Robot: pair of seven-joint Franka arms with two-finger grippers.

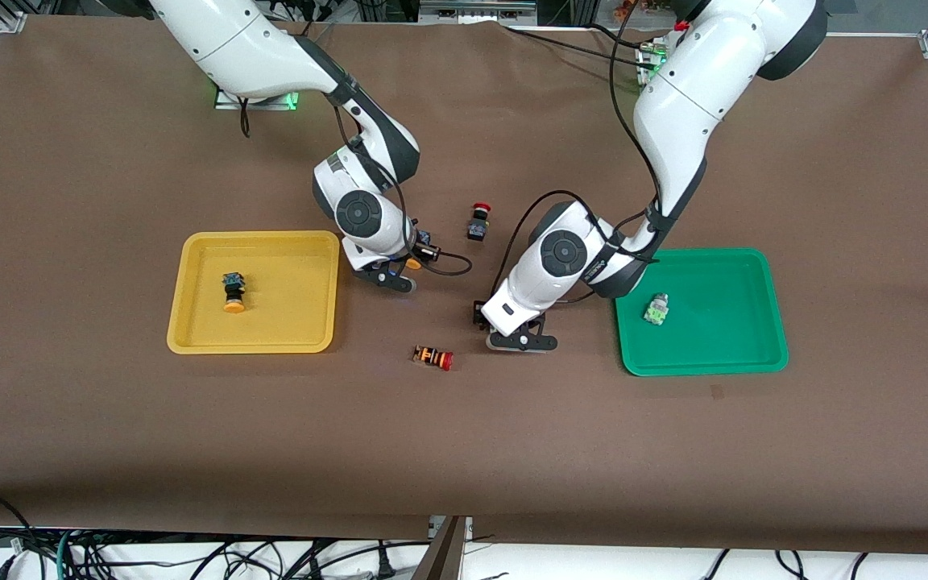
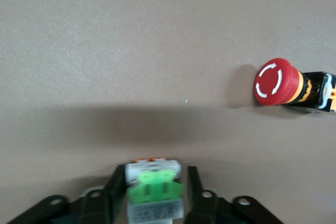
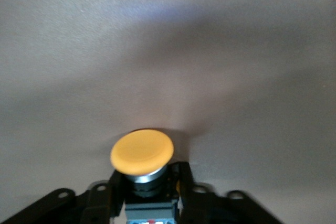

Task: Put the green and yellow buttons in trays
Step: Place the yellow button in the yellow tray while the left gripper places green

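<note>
My right gripper (image 1: 390, 278) is beside the yellow tray (image 1: 182, 290), toward the table's middle. It is closing on a black-bodied yellow button (image 3: 142, 152), whose orange cap shows in the front view (image 1: 413, 263). A second yellow button (image 1: 234, 292) lies in the yellow tray. My left gripper (image 1: 522, 342) is low over the table between the striped switch and the green tray (image 1: 774, 322). Its fingers stand on either side of a green button (image 2: 155, 190), one touching it and the other a small gap away. Another green button (image 1: 656, 309) lies in the green tray.
An orange-and-black striped switch with a red cap (image 1: 432, 357) lies on the brown table beside the left gripper and also shows in the left wrist view (image 2: 294, 85). A black switch with a red cap (image 1: 478, 221) stands between the two arms.
</note>
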